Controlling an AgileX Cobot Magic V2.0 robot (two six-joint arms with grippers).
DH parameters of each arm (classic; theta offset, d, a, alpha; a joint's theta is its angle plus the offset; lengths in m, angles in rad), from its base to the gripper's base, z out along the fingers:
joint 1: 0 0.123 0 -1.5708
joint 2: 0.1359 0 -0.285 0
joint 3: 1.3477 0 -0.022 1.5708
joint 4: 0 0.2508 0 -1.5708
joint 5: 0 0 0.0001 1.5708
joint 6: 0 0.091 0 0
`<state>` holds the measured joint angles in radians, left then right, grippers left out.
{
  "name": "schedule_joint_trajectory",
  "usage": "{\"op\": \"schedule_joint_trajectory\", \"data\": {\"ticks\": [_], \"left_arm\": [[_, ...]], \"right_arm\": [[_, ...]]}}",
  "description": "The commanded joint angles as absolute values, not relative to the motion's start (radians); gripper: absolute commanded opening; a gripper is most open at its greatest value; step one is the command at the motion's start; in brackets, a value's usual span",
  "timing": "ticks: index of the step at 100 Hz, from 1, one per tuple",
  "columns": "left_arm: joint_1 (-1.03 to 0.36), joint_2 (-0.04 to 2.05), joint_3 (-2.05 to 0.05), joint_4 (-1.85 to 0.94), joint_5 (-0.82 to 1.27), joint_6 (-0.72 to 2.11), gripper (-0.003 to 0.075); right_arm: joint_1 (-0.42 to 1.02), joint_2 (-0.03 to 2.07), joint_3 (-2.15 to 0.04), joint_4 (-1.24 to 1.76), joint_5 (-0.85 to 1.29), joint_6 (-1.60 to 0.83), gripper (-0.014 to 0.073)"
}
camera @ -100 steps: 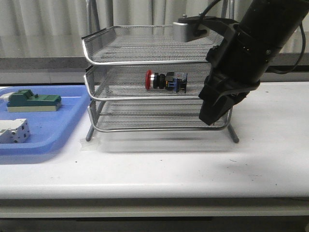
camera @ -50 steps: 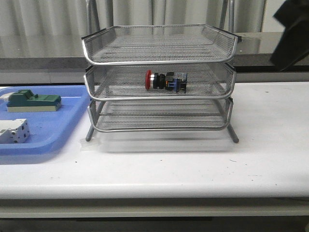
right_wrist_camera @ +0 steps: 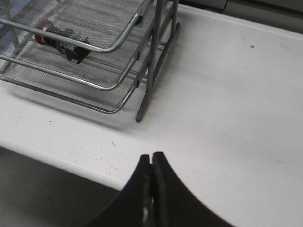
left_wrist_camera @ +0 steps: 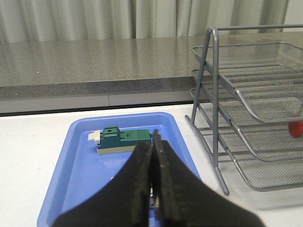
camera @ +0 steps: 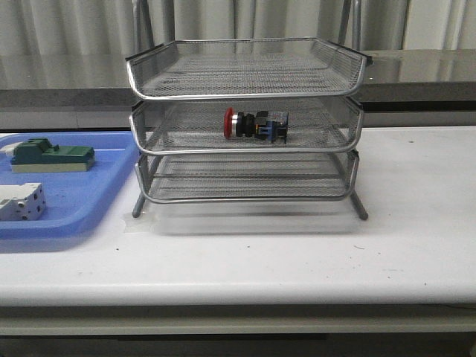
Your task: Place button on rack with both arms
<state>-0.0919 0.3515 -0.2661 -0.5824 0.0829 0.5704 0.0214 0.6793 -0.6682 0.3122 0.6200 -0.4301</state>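
The button (camera: pixel 256 124), red head to the left with black body and blue rear block, lies on its side in the middle tier of the silver wire rack (camera: pixel 245 89). It also shows in the right wrist view (right_wrist_camera: pixel 60 36), and its red head peeks into the left wrist view (left_wrist_camera: pixel 295 128). Neither arm shows in the front view. My left gripper (left_wrist_camera: pixel 152 142) is shut and empty above the blue tray. My right gripper (right_wrist_camera: pixel 151 156) is shut and empty above the table's front edge, well away from the rack (right_wrist_camera: pixel 85 56).
A blue plastic tray (camera: pixel 89 212) at the left holds a green block (camera: pixel 50 157) and a white terminal block (camera: pixel 21 202). The rack's leg (right_wrist_camera: pixel 144 106) stands on the white table (camera: pixel 416 223). A grey ledge runs behind.
The right arm, which stood in front of the rack's right side, has pulled away up and to the right and left the front view. The button stays on the middle tier.
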Motion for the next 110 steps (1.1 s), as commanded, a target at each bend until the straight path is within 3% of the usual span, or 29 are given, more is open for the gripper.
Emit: {"op": "schedule_joint_trajectory", "data": {"ticks": [1, 28, 83, 110], "left_arm": [[-0.091, 0.356, -0.294, -0.594, 0.012, 0.564, -0.0020], [-0.091, 0.356, -0.294, -0.594, 0.012, 0.564, -0.0020], [-0.091, 0.356, -0.294, -0.594, 0.012, 0.564, -0.0020], [-0.091, 0.356, -0.294, -0.594, 0.012, 0.564, -0.0020]], "right_arm": [[0.014, 0.581, -0.651, 0.323, 0.570, -0.406, -0.0060], [0.014, 0.412, -0.616, 0.323, 0.595, -0.406, -0.0060], [0.015, 0.412, -0.615, 0.325, 0.596, -0.406, -0.0060], [0.015, 0.325, -0.471, 0.300, 0.365, -0.327, -0.0060]]}}
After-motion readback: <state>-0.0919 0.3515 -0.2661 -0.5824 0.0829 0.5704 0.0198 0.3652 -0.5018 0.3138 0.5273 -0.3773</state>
